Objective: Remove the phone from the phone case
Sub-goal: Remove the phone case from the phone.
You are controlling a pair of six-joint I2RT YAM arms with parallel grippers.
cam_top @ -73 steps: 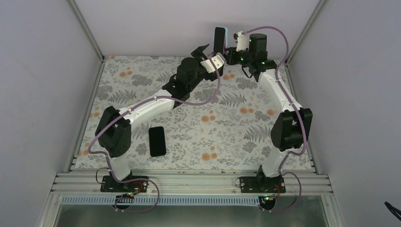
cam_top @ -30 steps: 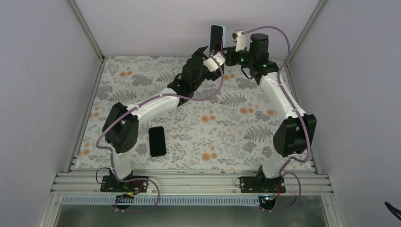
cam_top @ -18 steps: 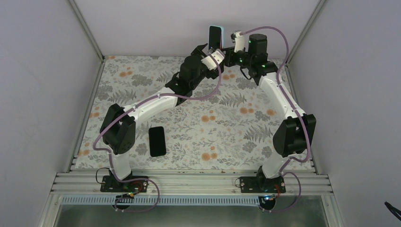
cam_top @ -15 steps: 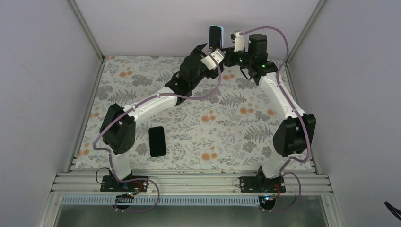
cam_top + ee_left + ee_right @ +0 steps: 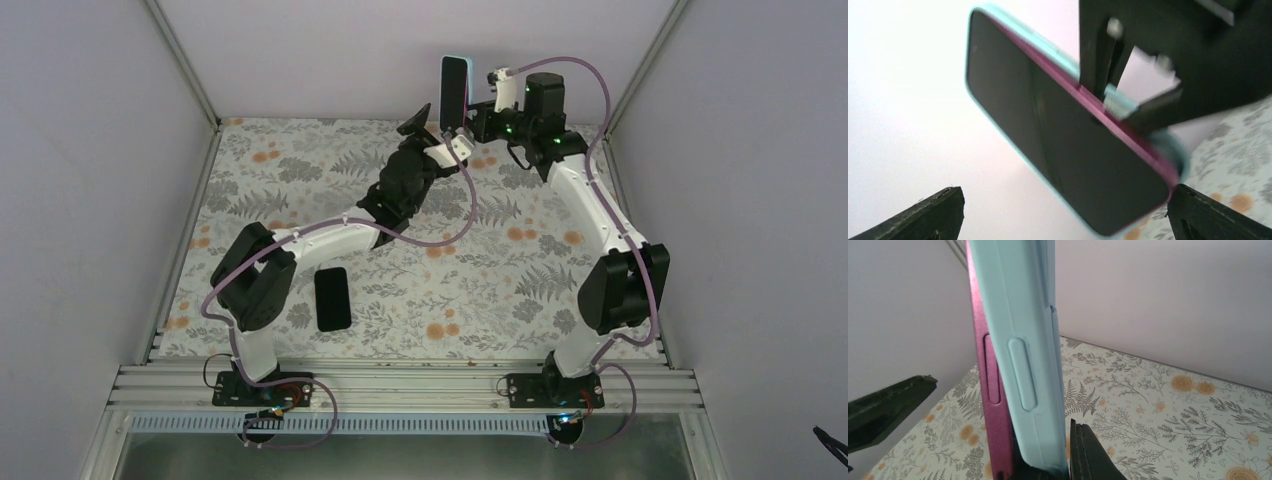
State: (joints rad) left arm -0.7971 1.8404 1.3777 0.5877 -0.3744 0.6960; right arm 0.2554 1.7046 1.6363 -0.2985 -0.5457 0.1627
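Note:
My right gripper (image 5: 470,122) is shut on the lower end of a teal phone case (image 5: 453,85) and holds it upright above the table's far edge. The case holds a magenta phone with a black screen (image 5: 1058,150). The phone's magenta side (image 5: 990,390) stands proud of the teal case (image 5: 1033,365) along one long edge. My left gripper (image 5: 437,132) is open, its fingers (image 5: 938,215) spread wide on either side of the phone's lower end, not touching it. One left finger shows in the right wrist view (image 5: 888,410).
A second black phone (image 5: 332,298) lies flat on the floral cloth (image 5: 520,270) near the left arm's base. White walls and metal frame posts (image 5: 185,70) enclose the table at the back and sides.
My left arm has barely moved and its open gripper has turned slightly, staying around the phone's lower end. The right gripper has shifted the cased phone slightly left.

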